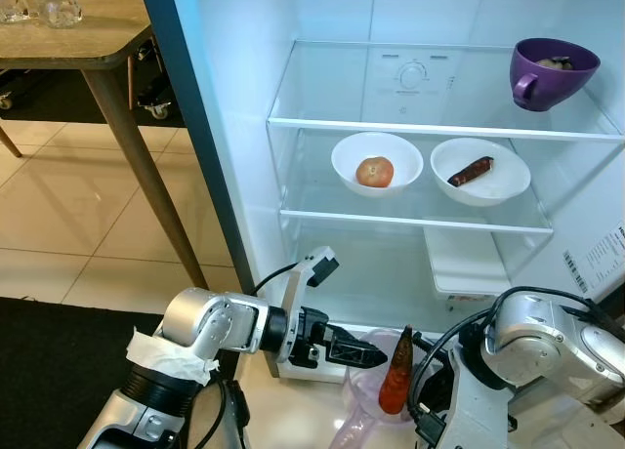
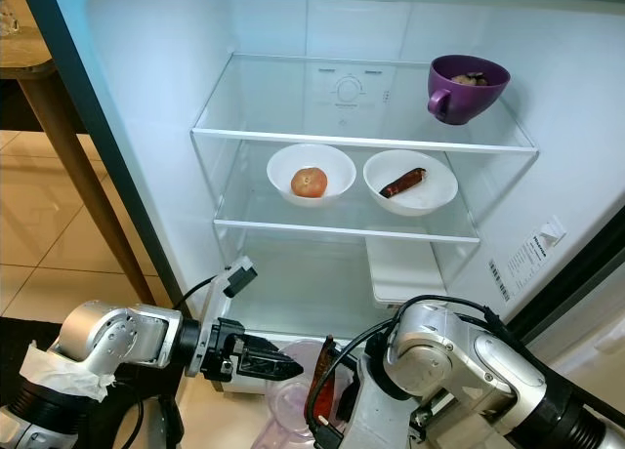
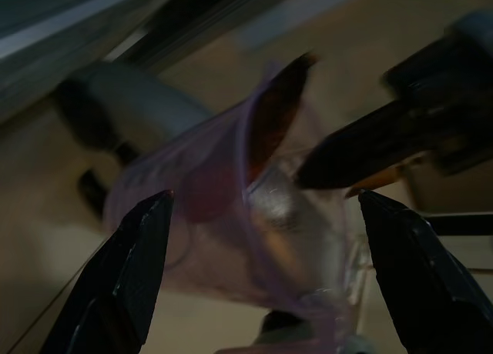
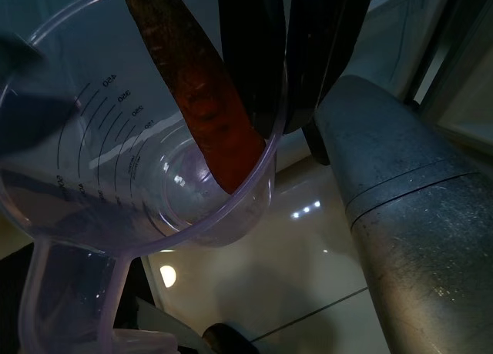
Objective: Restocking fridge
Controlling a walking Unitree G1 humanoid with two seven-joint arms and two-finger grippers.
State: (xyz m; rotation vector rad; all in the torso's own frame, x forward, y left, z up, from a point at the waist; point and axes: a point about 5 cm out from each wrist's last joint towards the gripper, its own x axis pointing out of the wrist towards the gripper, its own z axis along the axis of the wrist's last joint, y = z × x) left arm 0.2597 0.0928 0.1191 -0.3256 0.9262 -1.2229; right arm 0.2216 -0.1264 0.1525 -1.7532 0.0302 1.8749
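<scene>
The open fridge takes up the upper centre and right of the eye views, with two glass shelves: the top one carries one purple mug at upper right, the lower one carries two white bowls, one holding an onion and one holding a dark sausage-like piece. A wooden table sits at upper left. Low in the frame, the left gripper reaches rightward, fingers spread wide either side of a clear purple measuring jug. The right gripper holds the jug's rim at bottom centre, its fingers close together over the wall, one inside and one outside. One carrot stands in the jug just beside those fingers, long axis nearly upright, thick end down in the base, narrow tip pointing up past the rim.
</scene>
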